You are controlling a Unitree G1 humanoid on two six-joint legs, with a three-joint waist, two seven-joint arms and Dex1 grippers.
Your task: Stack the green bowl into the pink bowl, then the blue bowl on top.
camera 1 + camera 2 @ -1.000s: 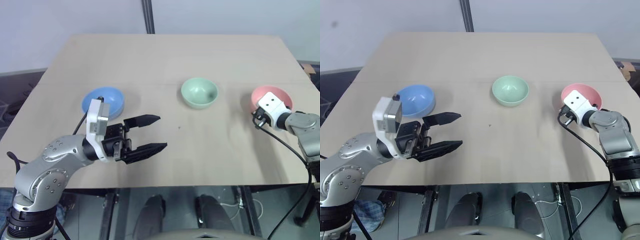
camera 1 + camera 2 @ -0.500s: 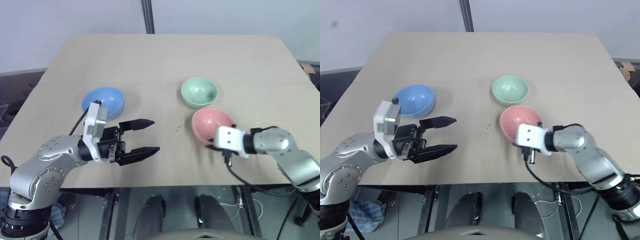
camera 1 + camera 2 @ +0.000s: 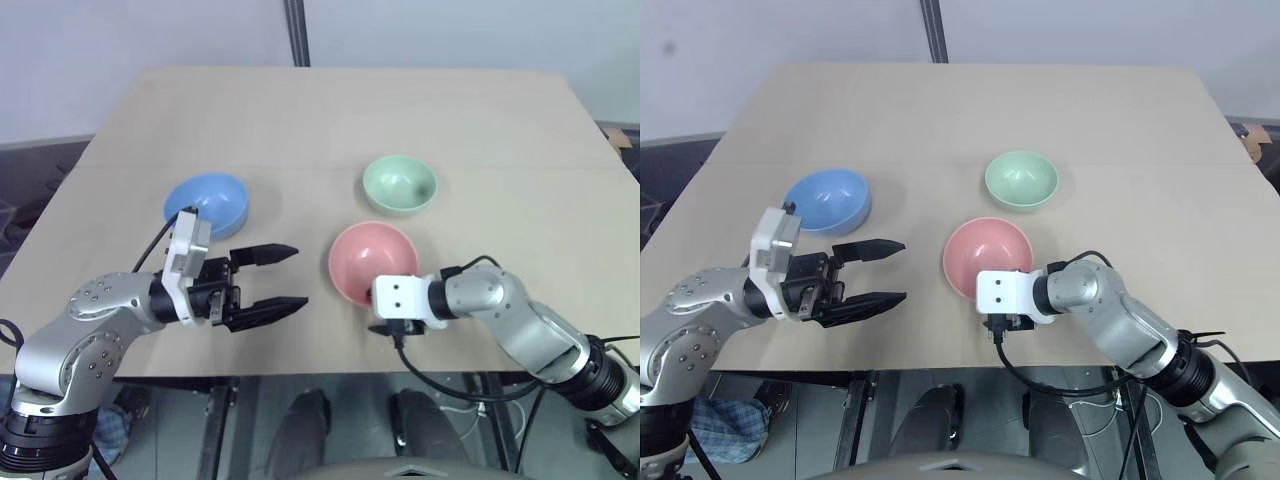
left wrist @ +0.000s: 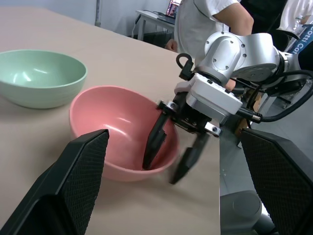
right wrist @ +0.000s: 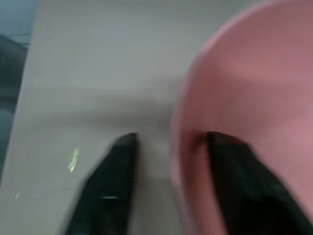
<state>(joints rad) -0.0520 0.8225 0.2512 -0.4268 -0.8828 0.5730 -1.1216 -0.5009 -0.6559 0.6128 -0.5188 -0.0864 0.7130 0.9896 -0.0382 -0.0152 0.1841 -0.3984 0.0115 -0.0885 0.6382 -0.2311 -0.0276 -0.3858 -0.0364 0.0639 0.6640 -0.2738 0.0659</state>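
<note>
The pink bowl (image 3: 372,262) sits upright on the table near its front middle. My right gripper (image 4: 161,171) is open and straddles the bowl's near rim, one finger inside and one outside, with a gap to the wall on each side. The green bowl (image 3: 399,184) stands just behind the pink one, a small gap between them. The blue bowl (image 3: 206,203) rests at the left. In front of the blue bowl my left gripper (image 3: 298,275) hovers open and empty, pointing toward the pink bowl.
The tan table (image 3: 330,110) has bare room across its far half and right side. Its front edge runs just below both grippers. A person in a white shirt (image 4: 210,14) stands beyond the table's right side.
My right arm carried the pink bowl from the table's right edge to the front middle, set it down and opened its fingers. The left gripper drifted slightly left and lower.
</note>
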